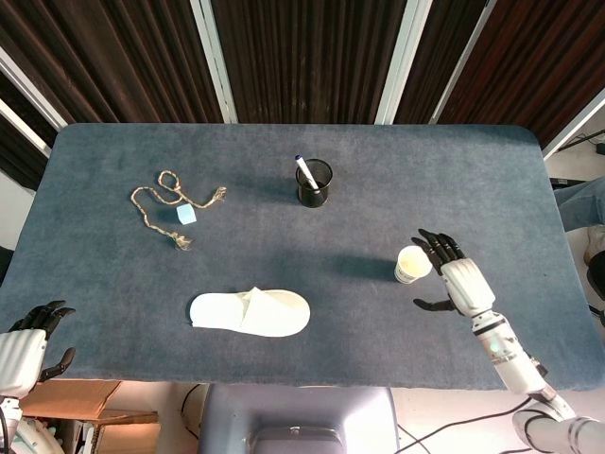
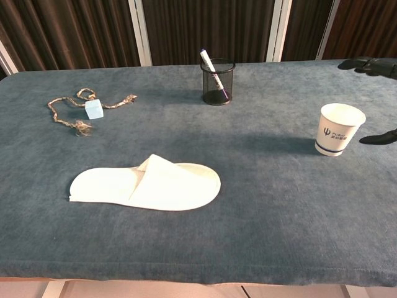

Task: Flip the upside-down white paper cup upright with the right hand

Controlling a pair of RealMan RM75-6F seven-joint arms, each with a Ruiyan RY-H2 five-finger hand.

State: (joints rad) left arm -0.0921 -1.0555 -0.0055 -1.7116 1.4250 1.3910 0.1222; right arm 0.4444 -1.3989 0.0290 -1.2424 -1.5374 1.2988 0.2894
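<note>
The white paper cup (image 1: 412, 264) stands upright, mouth up, on the blue-grey table (image 1: 454, 180) toward its right edge, and my right hand (image 1: 458, 281) sits just beside it on the right with the fingers (image 1: 438, 244) spread wide, holding nothing and not touching the cup. My left hand (image 1: 26, 345) hangs off the table's near left corner, its dark fingers loosely apart and empty. Further along the table lie a white slipper (image 2: 146, 184) near the front edge, a mesh pen holder (image 2: 218, 82) with a marker (image 2: 209, 67) toward the back edge, and a piece of twine (image 2: 77, 108) with a small blue cube (image 2: 93, 109) toward the left edge.
</note>
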